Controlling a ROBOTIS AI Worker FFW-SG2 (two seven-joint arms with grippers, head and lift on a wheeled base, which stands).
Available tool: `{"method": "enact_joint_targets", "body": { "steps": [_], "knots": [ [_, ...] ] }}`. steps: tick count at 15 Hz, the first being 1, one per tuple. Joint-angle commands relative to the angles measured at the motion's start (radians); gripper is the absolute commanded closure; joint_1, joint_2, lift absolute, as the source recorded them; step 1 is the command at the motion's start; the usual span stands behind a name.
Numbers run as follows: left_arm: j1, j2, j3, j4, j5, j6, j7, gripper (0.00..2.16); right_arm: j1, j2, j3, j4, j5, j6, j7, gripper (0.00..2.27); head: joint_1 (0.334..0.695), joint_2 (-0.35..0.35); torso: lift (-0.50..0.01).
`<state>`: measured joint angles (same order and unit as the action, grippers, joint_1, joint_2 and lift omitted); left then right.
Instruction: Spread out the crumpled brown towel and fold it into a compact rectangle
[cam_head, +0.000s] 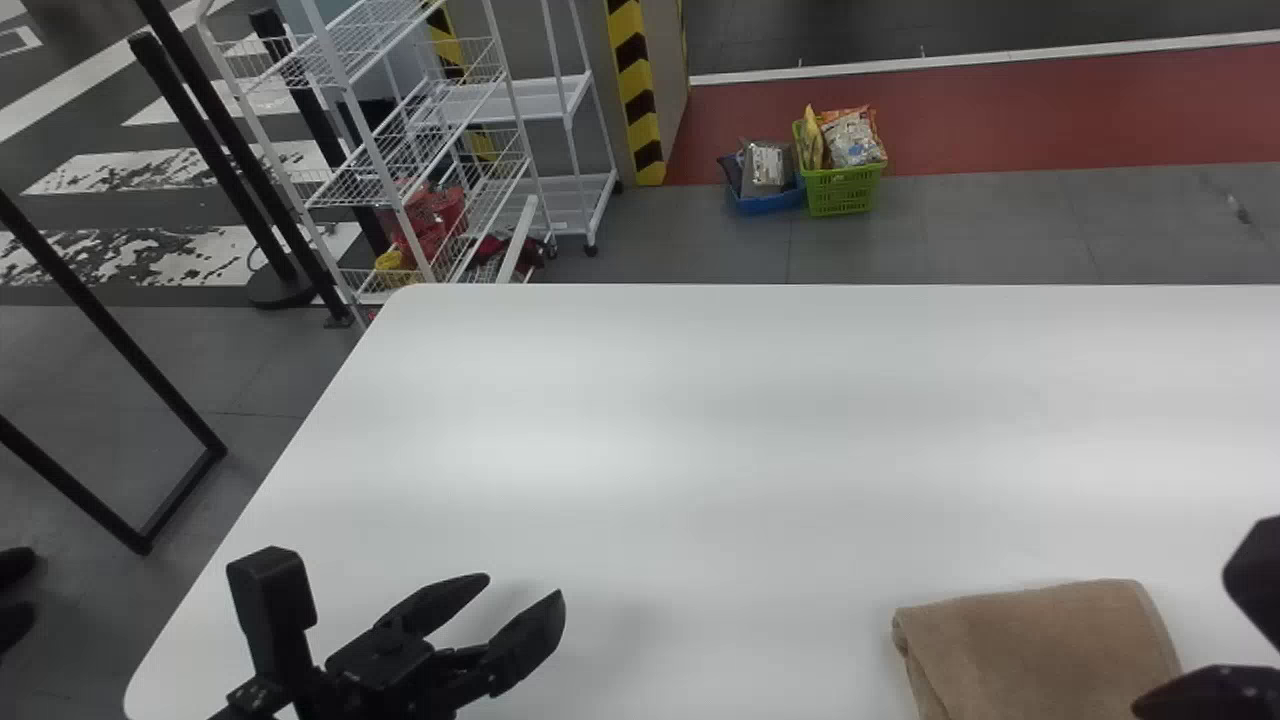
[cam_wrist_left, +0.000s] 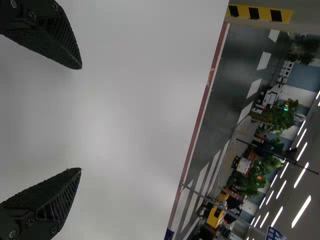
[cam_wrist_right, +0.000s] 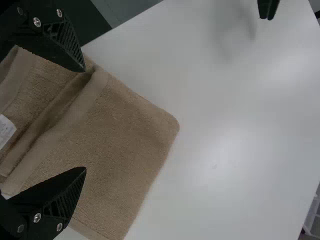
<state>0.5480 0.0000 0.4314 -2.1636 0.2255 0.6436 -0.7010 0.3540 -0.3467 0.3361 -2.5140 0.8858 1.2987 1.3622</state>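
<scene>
Right wrist view: towel (cam_wrist_right: 120, 130) bears 1 white label (cam_wrist_right: 6, 131); left tool (cam_head: 522, 587) and right tool (cam_head: 1185, 638) wide open, empty.

Finished in black on both the left gripper (cam_head: 524, 585) and the right gripper (cam_head: 1183, 642). Fitted on each with two wedge-shaped fingers (cam_wrist_right: 52, 195), tapering to points, slatted with slanting ribs along the side and rough-textured along one edge. Fastened near the finger bases with round, silvery screws (cam_wrist_right: 37, 218). Furnished beside the left gripper with an angular black post (cam_head: 273, 595), squared at the end.

Soft glare on tabletop (cam_head: 700, 400), faint shadows
</scene>
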Motion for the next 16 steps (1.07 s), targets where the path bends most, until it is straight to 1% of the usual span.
{"method": "enact_joint_targets", "body": {
  "steps": [1,2,3,6,7,11,13,16],
  "knots": [
    [0.0,-0.003,0.001,0.001,0.0,0.0,0.002,0.08,0.088,-0.054,-0.002,-0.068,0.002,-0.029,0.005,0.5,0.695,0.259,-0.127],
    [0.0,-0.003,0.0,0.001,0.0,0.0,0.002,0.08,0.118,-0.058,-0.011,-0.092,0.002,-0.054,0.005,0.64,0.695,0.264,-0.127],
    [0.0,-0.003,-0.003,0.002,0.0,0.0,0.005,0.08,0.149,-0.061,-0.028,-0.123,0.001,-0.066,0.005,0.83,0.695,0.267,-0.127],
    [-0.008,-0.003,-0.006,0.013,0.0,0.0,0.006,0.08,0.206,-0.098,-0.051,-0.134,0.002,-0.14,0.005,1.49,0.695,0.268,-0.127],
    [-0.008,-0.003,-0.008,0.016,-0.002,0.0,0.006,0.08,0.207,-0.101,-0.052,-0.117,0.002,-0.164,0.005,1.57,0.695,0.264,-0.127],
    [-0.006,-0.003,-0.006,0.013,-0.002,0.0,0.006,0.08,0.178,-0.1,-0.052,-0.023,0.016,-0.244,0.005,1.6,0.695,0.251,-0.127],
    [-0.006,-0.003,-0.005,0.018,-0.002,-0.003,0.006,0.08,0.118,-0.091,-0.019,0.044,0.016,-0.253,0.005,1.6,0.695,0.238,-0.127],
    [-0.008,-0.003,-0.003,0.022,-0.002,-0.003,0.006,0.08,0.034,-0.051,0.012,0.112,0.016,-0.253,0.005,1.6,0.695,0.245,-0.127]
  ]
}}
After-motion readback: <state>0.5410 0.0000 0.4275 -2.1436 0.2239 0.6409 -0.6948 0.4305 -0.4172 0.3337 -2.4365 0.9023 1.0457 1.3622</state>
